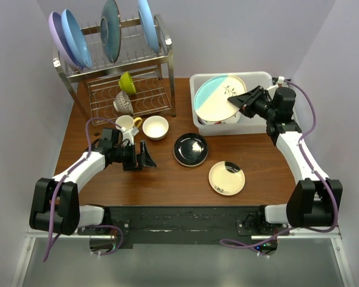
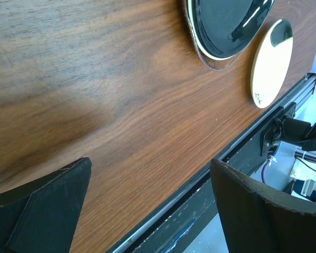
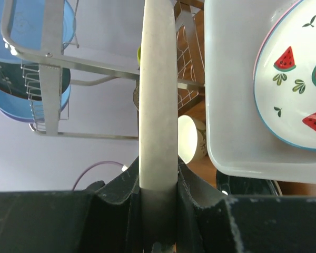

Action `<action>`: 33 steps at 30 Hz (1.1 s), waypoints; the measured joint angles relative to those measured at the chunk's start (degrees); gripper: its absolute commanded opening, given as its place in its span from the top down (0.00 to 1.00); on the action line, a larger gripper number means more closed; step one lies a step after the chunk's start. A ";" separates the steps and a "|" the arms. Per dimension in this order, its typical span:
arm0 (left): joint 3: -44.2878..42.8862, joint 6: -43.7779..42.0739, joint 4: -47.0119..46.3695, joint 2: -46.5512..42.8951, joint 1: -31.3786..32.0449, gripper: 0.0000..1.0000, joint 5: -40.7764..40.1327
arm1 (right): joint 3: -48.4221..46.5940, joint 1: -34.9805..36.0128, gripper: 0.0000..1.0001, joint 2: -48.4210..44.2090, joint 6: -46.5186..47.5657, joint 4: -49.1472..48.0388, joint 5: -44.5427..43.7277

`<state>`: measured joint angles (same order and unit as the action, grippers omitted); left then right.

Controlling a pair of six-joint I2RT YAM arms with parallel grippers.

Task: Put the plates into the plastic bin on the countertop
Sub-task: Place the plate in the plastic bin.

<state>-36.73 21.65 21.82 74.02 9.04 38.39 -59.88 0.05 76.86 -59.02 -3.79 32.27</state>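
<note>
My right gripper [image 1: 240,103] [image 3: 159,179] is shut on the rim of a teal-and-cream plate [image 1: 217,98] [image 3: 158,95], holding it tilted over the white plastic bin [image 1: 263,76] [image 3: 237,132]. Inside the bin lies a white plate with red fruit slices [image 3: 300,79]. On the countertop [image 1: 167,179], in front of the bin, sit a glossy black plate [image 1: 190,148] [image 2: 226,26] and a small cream plate [image 1: 227,177] [image 2: 271,63]. A clear glass rim shows under the black plate in the left wrist view. My left gripper [image 1: 145,156] [image 2: 150,162] hovers open over bare wood, left of the black plate.
A steel wire rack [image 1: 161,57] at the back left holds large lilac, blue and dark teal plates, with a green bowl [image 1: 127,82] and a patterned cup [image 1: 122,103] on its lower shelf. A mug [image 1: 127,124] and a cream bowl [image 1: 155,127] stand before it.
</note>
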 measured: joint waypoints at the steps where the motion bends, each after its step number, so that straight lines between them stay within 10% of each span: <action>1: 0.00 0.00 0.00 0.00 0.00 0.00 0.00 | 0.52 -0.39 1.00 0.46 -0.63 -1.03 0.57; 33: 0.96 0.00 -1.31 0.04 0.04 0.00 0.42 | 1.60 -5.49 1.00 19.17 -2.75 -10.51 3.15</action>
<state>-35.77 21.65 20.51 74.06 9.08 38.81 -58.28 -5.43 96.03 -61.78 -14.31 35.42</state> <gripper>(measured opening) 0.997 0.228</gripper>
